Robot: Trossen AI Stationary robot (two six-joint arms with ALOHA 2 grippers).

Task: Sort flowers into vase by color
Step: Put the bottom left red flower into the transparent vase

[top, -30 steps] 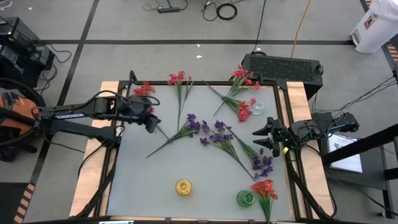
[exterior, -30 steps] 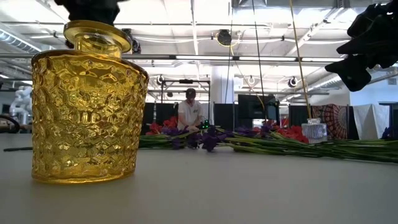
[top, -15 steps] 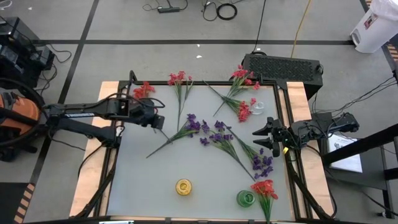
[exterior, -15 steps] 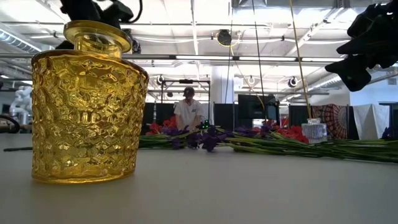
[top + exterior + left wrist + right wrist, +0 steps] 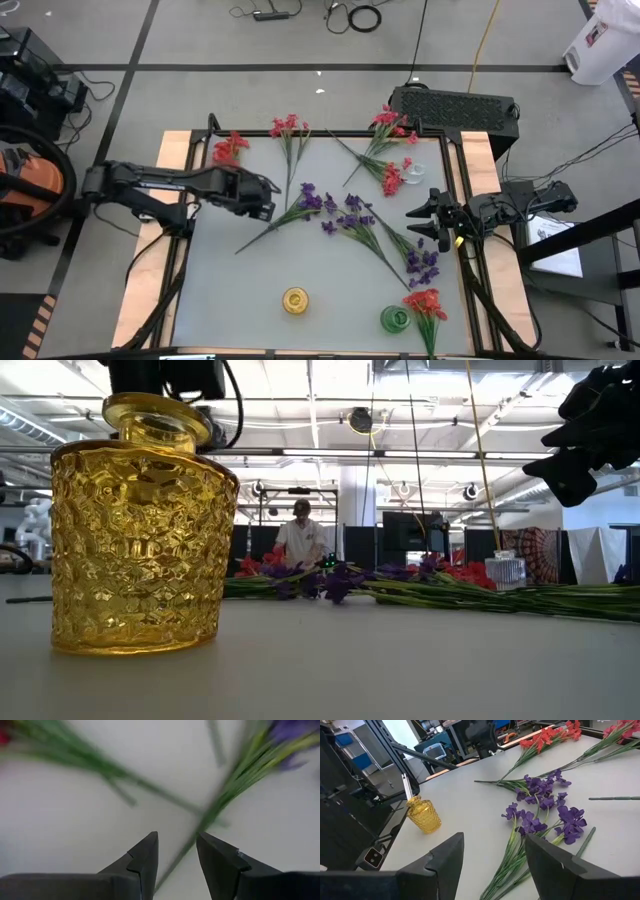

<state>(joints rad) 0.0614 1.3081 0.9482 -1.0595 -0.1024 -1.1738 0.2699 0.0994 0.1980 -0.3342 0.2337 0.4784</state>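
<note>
Red, pink and purple flowers (image 5: 345,212) are mostly lying on the table (image 5: 230,300); the yellow vase (image 5: 295,300) is standing empty. Left tool (image 5: 268,199), open, is hovering above a purple stem at centre-left; right tool (image 5: 415,222) is waiting open.

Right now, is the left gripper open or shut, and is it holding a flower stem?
Open, holding nothing: the left gripper shows a gap between its fingers, above a purple flower's green stem.

Grey floor (image 5: 300,40), bright ceiling lights (image 5: 310,390)

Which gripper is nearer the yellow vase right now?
Left. The left gripper is up-table of the yellow vase; the right gripper waits farther off at the right edge.
</note>
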